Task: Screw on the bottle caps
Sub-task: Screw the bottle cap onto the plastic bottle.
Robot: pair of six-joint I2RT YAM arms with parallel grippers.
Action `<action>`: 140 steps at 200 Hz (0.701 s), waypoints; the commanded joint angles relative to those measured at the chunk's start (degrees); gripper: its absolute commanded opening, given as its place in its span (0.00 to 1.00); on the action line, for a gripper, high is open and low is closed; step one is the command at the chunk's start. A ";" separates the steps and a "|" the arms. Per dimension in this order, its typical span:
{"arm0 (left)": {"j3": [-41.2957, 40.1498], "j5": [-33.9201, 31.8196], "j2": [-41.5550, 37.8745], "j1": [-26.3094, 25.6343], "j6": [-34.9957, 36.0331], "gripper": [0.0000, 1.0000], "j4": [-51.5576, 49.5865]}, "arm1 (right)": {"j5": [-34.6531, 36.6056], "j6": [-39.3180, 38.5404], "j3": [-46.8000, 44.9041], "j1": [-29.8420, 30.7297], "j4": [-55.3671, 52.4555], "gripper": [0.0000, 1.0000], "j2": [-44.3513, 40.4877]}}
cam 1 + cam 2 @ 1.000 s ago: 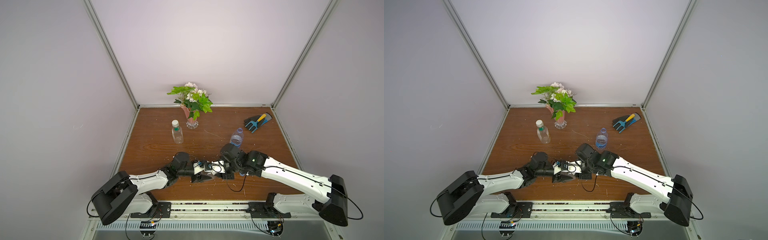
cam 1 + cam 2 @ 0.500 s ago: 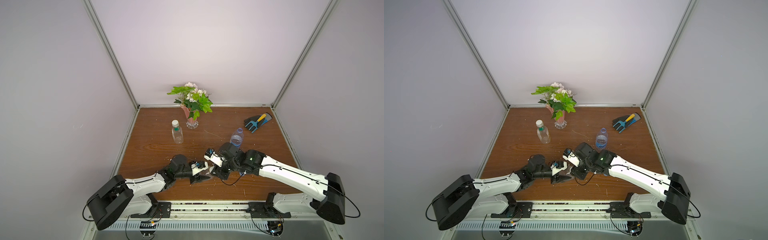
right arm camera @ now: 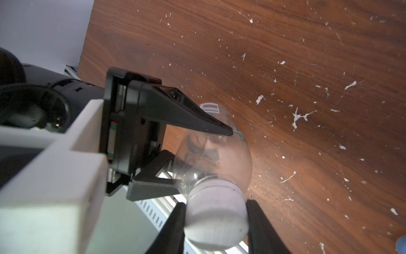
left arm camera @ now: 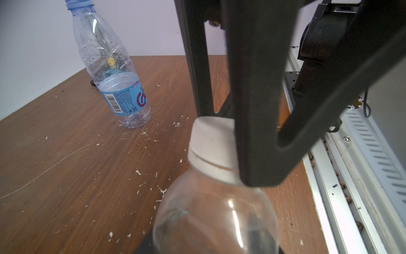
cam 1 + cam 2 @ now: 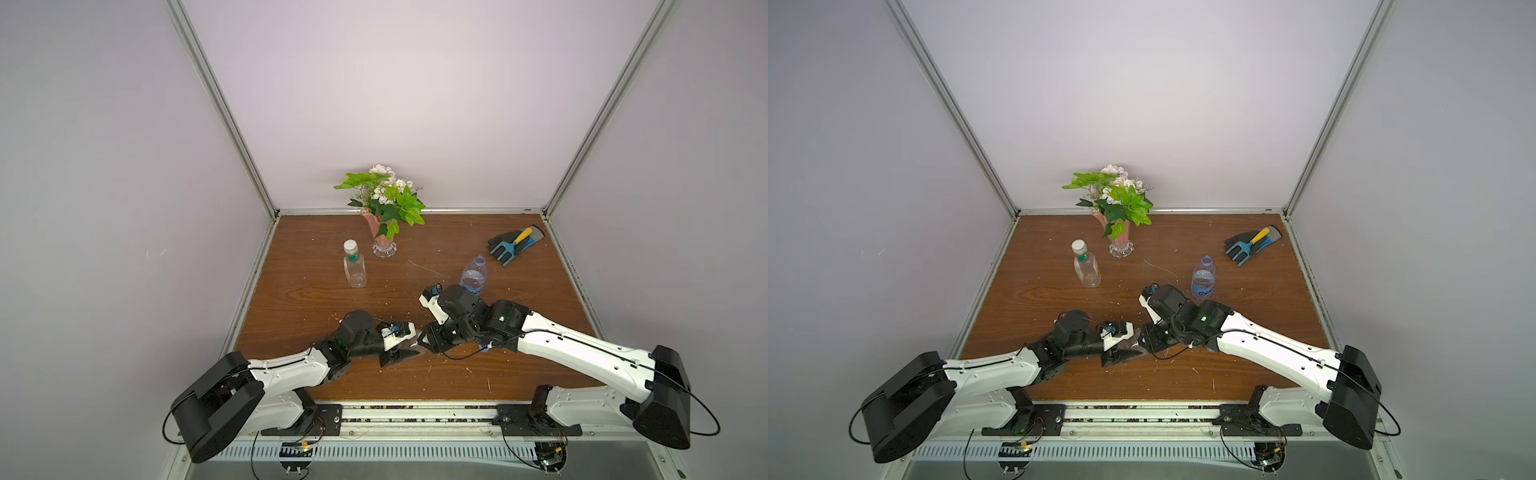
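Note:
My left gripper (image 5: 405, 354) is shut on a clear round bottle (image 4: 215, 220) and holds it on its side low over the table's front. Its fingers (image 3: 186, 114) clamp the bottle's body. A white cap (image 3: 216, 216) sits on the neck, and my right gripper (image 3: 216, 222) is shut on that cap. At the back left the squarish bottle (image 5: 354, 268) stands upright with a white cap (image 5: 350, 246) on it. The blue-labelled bottle (image 5: 473, 276) stands upright with an open neck, just beyond my right wrist. A small blue rounded thing (image 3: 401, 244) shows at the right wrist view's edge.
A pink vase of flowers (image 5: 384, 235) stands at the back centre. A gardening glove with a small tool (image 5: 515, 246) lies at the back right. White crumbs are scattered over the wooden table (image 5: 316, 299). The rail (image 5: 415, 409) runs along the front edge.
The right wrist has rolled, so its white camera block now points to the far left. Both grippers keep their hold and have stayed nearly in place.

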 commanded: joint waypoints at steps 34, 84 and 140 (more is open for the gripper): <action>0.26 -4.56 -0.42 -0.20 2.52 0.15 2.42 | 3.12 -10.08 3.30 1.08 -0.77 0.72 -3.81; 0.56 -0.27 1.35 -0.18 4.46 0.15 2.11 | -1.61 -52.94 2.59 1.07 -1.96 0.78 -12.75; 1.53 3.31 1.76 -0.18 6.22 0.16 0.50 | -0.52 -97.32 -1.54 1.18 -5.20 0.82 -14.63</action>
